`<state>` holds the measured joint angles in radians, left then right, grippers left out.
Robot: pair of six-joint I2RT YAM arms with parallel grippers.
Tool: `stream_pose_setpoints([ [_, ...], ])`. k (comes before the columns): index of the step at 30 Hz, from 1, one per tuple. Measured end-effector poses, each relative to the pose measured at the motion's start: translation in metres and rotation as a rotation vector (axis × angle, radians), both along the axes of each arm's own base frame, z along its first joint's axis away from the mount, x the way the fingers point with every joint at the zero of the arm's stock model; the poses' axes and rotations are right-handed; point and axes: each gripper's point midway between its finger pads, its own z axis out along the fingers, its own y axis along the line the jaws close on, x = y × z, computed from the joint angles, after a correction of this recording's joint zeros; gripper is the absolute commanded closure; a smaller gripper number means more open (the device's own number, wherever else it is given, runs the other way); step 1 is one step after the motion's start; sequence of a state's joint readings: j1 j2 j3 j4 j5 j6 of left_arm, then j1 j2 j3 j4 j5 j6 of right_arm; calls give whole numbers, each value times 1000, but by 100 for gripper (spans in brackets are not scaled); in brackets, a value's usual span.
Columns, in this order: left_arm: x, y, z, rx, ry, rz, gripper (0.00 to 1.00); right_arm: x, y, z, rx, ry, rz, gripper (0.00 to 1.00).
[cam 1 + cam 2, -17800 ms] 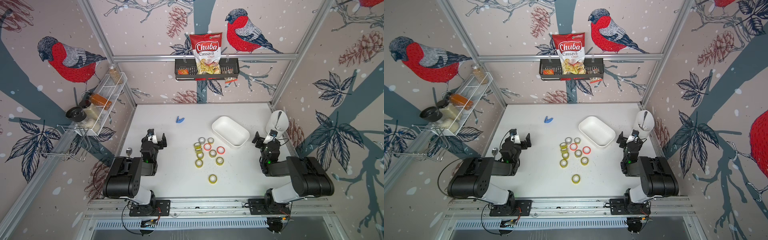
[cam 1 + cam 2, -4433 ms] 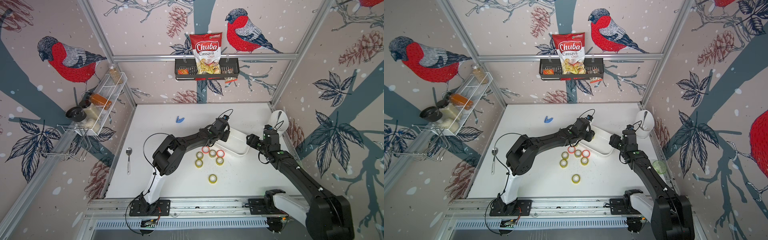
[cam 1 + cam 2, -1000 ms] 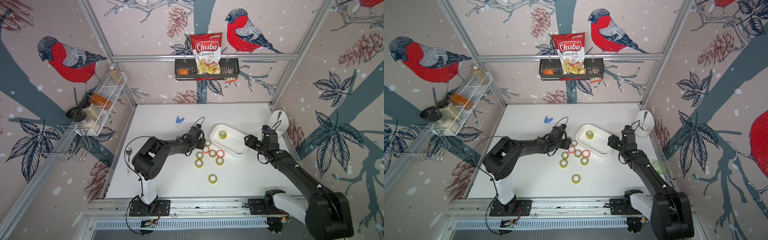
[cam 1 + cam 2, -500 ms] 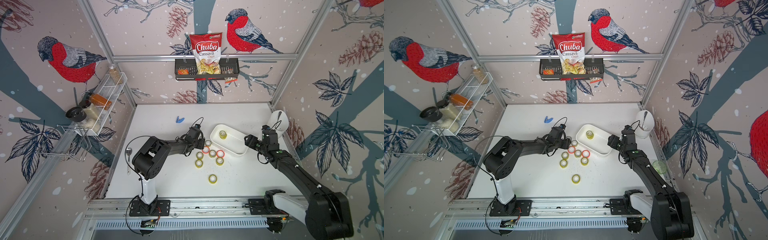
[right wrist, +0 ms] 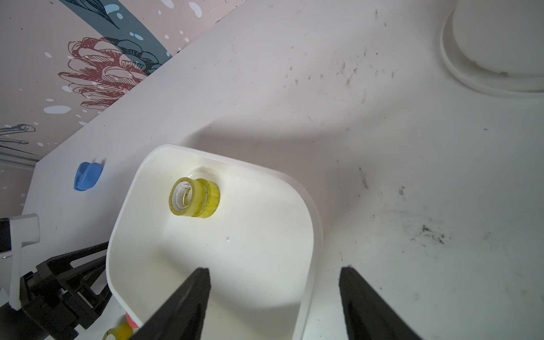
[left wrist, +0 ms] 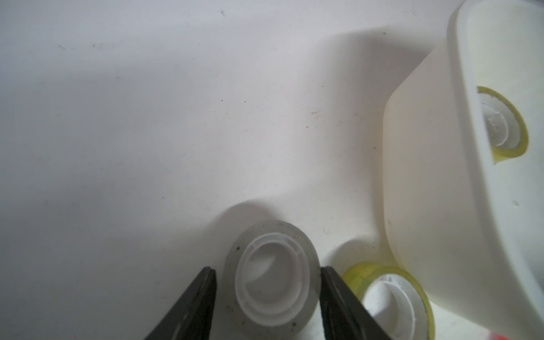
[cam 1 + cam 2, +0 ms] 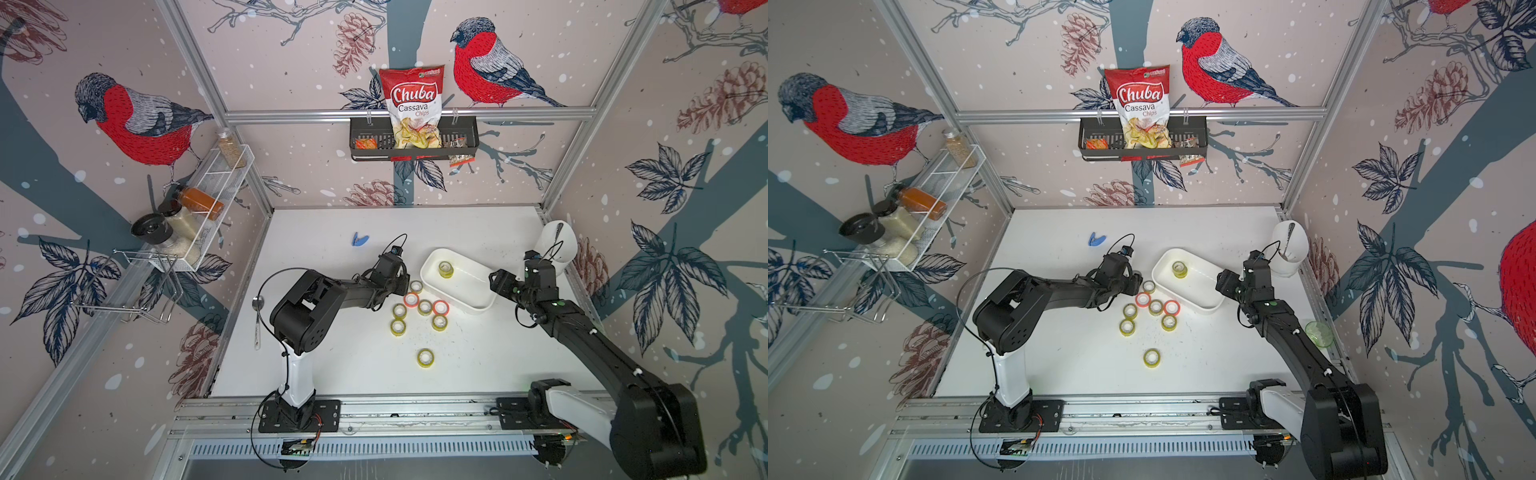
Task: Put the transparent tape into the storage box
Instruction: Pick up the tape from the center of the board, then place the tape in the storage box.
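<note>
The box [image 5: 250,250] is seen as smooth white plastic with a soft sheen. The table [image 5: 382,147] is shown matt white, scuffed with dark marks. The clear tape [image 6: 273,282] is made of glossy film wound on a ribbed white plastic core, speckled with dirt. The fingers [image 6: 191,306] are rendered in matt black plastic. The frame [image 7: 291,114] is built of brushed metal; the chip bag [image 7: 411,99] is finished glossy.

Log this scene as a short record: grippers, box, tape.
left gripper: closed against both sides of the clear tape roll, which rests on the table
right gripper: open, hovering above the storage box wall
box contents: two yellowish rolls, one on top of the other
loose rolls: cluster on table beside the box
</note>
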<state>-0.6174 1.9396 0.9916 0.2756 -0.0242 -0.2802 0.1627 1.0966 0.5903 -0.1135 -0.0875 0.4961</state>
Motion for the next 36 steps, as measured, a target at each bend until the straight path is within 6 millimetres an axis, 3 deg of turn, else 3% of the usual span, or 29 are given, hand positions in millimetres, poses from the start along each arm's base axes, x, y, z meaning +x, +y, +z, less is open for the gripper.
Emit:
stream_pose_setpoints([
  [12,-3,4,5,24,1,-5,58,0,-1,-1,5,4,0,26],
  [23,-13,3,85,-38,-107,-10,53,0,-1,-1,6,4,0,26],
  [27,-28,-17,110,-59,-151,-76,51,0,-1,0,6,2,-1,27],
  [32,-40,-60,143,-104,-205,-188,51,0,-1,2,7,-5,-3,27],
  [36,-42,-90,146,-126,-203,-251,51,0,-3,5,9,-17,-9,27],
])
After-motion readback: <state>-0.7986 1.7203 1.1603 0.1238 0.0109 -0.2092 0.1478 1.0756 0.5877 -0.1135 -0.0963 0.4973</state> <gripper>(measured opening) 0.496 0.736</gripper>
